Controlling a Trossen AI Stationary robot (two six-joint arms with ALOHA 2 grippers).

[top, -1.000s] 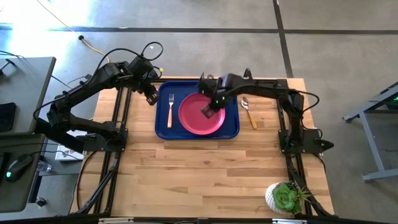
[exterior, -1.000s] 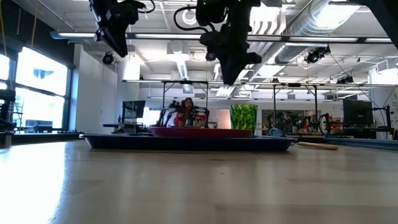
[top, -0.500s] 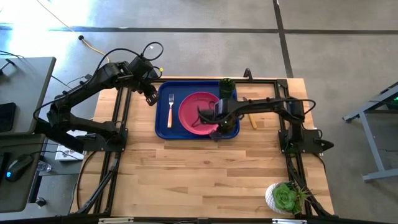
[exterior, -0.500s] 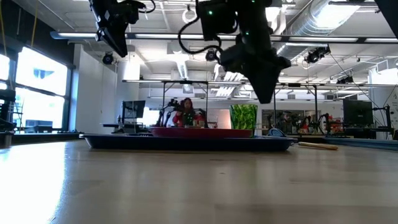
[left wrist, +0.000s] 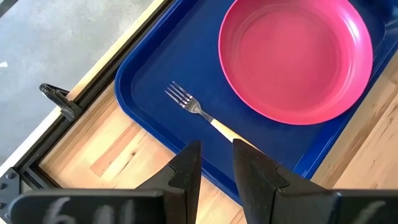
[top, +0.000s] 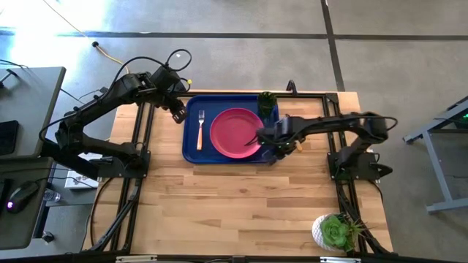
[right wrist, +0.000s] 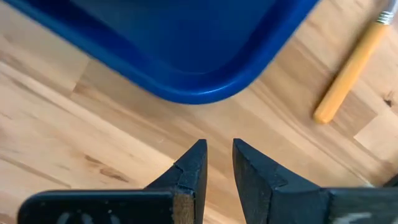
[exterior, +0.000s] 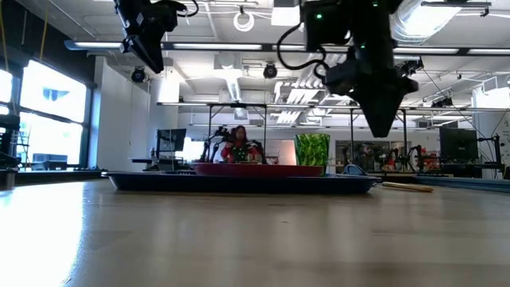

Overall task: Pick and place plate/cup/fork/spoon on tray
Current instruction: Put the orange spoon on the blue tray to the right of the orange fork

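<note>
The dark blue tray [top: 191, 150] carries the pink plate [top: 236, 132], lying flat on its floor. The fork [top: 200, 128] lies flat to the plate's left. The green cup [top: 267, 102] stands upright in the tray's far right corner. The spoon's orange handle [right wrist: 351, 71] lies on the wood right of the tray; my right arm covers it in the high view. My right gripper [right wrist: 219, 146] points down just off the tray's near right corner, fingers narrowly apart and empty. My left gripper [left wrist: 216, 149] hangs high over the tray's left rim, narrowly open and empty.
A white pot with a green succulent [top: 335, 232] stands near the table's near right corner. Bare wood runs along the whole near half of the table. Black frame rails [top: 307, 95] border the far edge.
My right gripper has left its place above the plate. It went toward the table's near edge, then right, sinking and rolling a little, and now stands over the wood at the tray's near right corner. Its fingers kept the same narrow gap. Nothing on the tray moved.
</note>
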